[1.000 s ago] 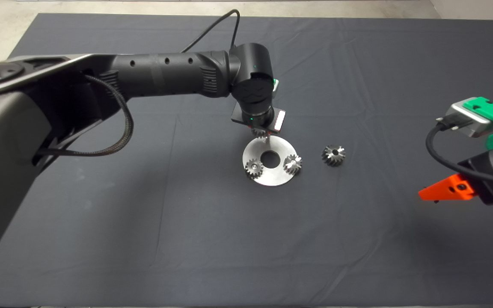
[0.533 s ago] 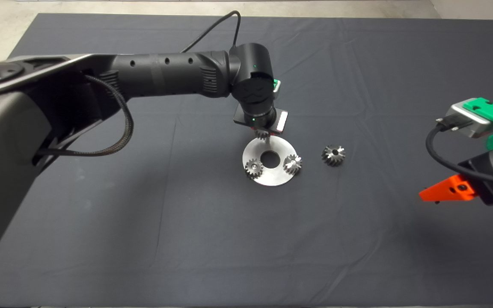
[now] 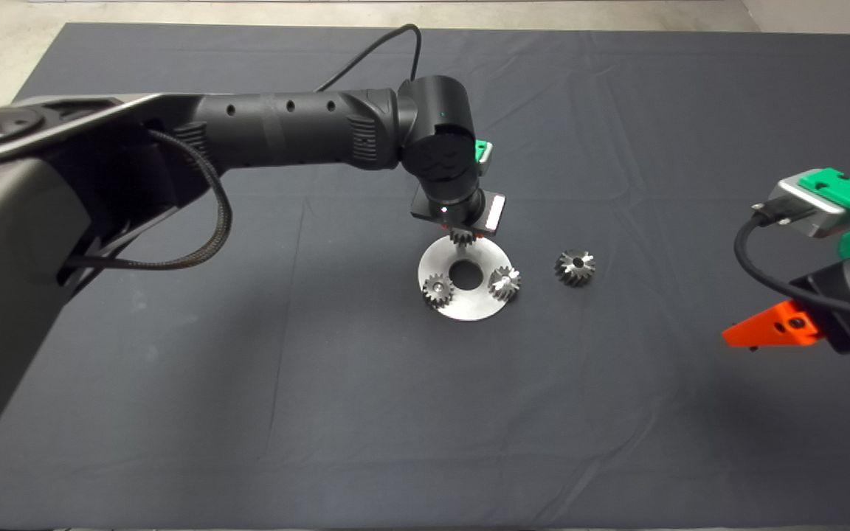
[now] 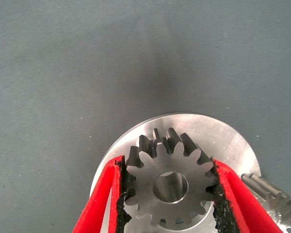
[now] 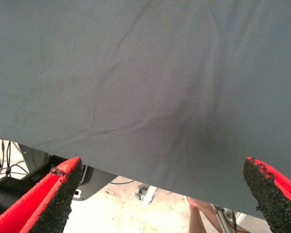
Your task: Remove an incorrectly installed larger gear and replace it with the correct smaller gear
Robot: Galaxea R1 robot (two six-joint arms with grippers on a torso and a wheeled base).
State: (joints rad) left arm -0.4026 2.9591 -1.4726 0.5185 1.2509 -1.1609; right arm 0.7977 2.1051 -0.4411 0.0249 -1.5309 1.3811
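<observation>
Left wrist view: we list the smaller gear [image 4: 170, 187] clamped in left jaws [image 4: 168, 194], above the steel disc [image 4: 218, 133]. Since a second ago it has shifted toward the disc's centre; we judge seating imminent. Larger gear [image 3: 575, 268] lies on the mat [image 3: 174, 413], off-disc. Two gears [image 3: 437, 290] sit on the disc. Right jaws [image 5: 160, 194] wide, parked.
</observation>
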